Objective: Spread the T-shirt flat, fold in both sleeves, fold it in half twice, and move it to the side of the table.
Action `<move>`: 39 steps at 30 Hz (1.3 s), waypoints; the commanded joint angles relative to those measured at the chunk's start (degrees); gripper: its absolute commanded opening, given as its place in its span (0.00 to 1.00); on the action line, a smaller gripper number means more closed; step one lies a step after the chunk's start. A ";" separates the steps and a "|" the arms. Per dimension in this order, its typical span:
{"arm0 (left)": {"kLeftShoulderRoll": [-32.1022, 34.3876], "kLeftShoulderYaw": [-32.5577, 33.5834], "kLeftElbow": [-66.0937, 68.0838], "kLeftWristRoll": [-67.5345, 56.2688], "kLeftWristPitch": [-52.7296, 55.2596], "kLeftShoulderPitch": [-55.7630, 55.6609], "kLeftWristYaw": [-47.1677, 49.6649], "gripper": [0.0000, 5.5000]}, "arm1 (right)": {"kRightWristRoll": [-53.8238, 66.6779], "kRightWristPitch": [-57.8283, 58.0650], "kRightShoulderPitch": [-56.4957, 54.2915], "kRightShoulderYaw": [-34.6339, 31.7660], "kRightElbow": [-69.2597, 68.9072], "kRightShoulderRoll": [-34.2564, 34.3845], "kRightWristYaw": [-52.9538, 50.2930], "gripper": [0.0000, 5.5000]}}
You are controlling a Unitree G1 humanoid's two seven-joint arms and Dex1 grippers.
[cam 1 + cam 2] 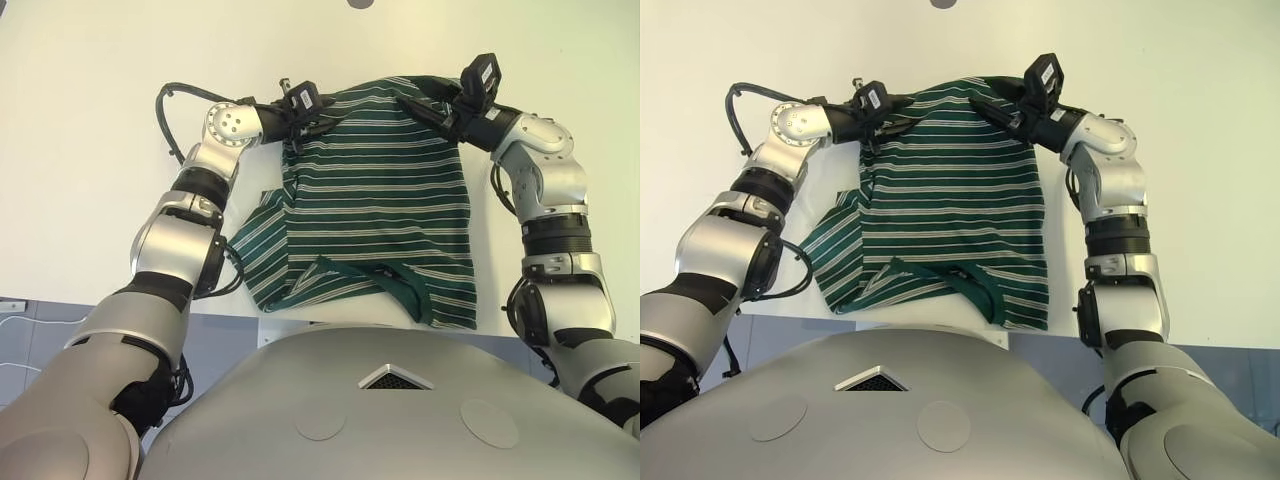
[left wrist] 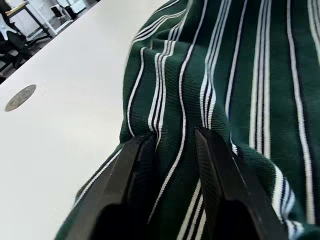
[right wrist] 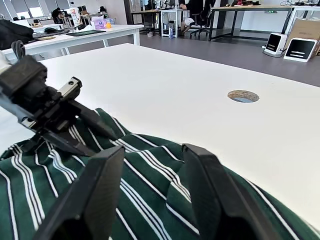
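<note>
You have the T-shirt [image 1: 380, 200] lying on the table [image 1: 90, 150] just in front of you, with the collar [image 1: 400, 287] nearest and one sleeve [image 1: 262, 250] spilling out to the left. Both grippers sit at its far edge — left gripper [image 1: 300, 127] on the far-left corner, right gripper [image 1: 428, 110] on the far-right. The cable port [image 3: 243, 96] lies beyond.

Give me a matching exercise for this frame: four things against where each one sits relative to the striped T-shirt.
Things:
1 left gripper
2 right gripper
3 collar
4 round table hole

Places:
A in the table, beyond the far edge of the T-shirt
B at the T-shirt's far left corner
C at the T-shirt's near edge, towards the robot
D at the T-shirt's far right corner

Pairs: 1-B; 2-D; 3-C; 4-A
</note>
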 commanded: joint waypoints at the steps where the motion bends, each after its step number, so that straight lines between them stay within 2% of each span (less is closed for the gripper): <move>1: 3.95 -6.12 -16.98 -4.68 13.55 16.78 -18.55 0.26 | -1.03 1.00 -0.89 1.13 -2.66 -1.32 2.02 0.40; 4: 9.43 -9.80 -32.55 -7.20 22.93 25.34 -23.44 0.26 | -1.61 3.54 -2.85 3.56 -7.10 -3.13 5.95 0.40; 7: 13.69 -11.28 -41.38 -2.81 23.06 27.87 -18.46 0.26 | -5.71 2.00 -5.29 9.52 -8.20 -5.95 12.75 0.40; 11: 11.13 -7.94 -49.73 -2.84 22.26 24.98 -7.69 0.26 | -11.02 -1.26 -12.62 16.66 0.06 -4.34 19.49 0.40; 14: 13.17 -6.80 -57.92 -5.67 25.60 24.17 -8.72 0.26 | -18.15 -7.45 -13.64 23.70 6.66 -8.21 26.75 0.40; 17: 16.00 -2.87 -61.55 -9.79 29.64 22.82 -10.00 0.26 | -20.15 -10.82 -13.10 25.10 8.82 -9.40 29.32 0.40; 20: 17.17 1.47 -53.36 -11.24 29.93 17.12 -8.89 0.25 | -20.61 -11.93 -12.31 24.27 10.35 -9.02 27.65 0.30; 24: 12.49 2.74 -37.79 -13.71 31.68 9.70 -9.31 0.25 | -18.74 -12.04 -10.34 21.47 4.38 -9.47 25.45 0.16; 28: 13.19 1.57 -32.90 -17.96 34.65 9.42 -20.68 0.25 | -18.58 -10.49 -5.99 20.04 -3.49 -10.30 22.65 0.02; 31: 12.78 -1.01 -26.22 -14.74 33.56 6.77 -23.37 0.25 | -18.91 -9.54 -4.14 19.89 -5.59 -10.89 21.89 0.00; 35: 10.58 -3.82 -15.51 -9.34 28.52 2.74 -22.09 0.25 | -19.01 -8.19 -3.64 20.38 -7.17 -10.42 21.54 0.00; 39: 9.44 -2.39 -12.77 -10.57 25.71 1.89 -23.74 0.25 | -18.79 -7.21 -3.17 20.83 -8.39 -10.43 21.90 0.00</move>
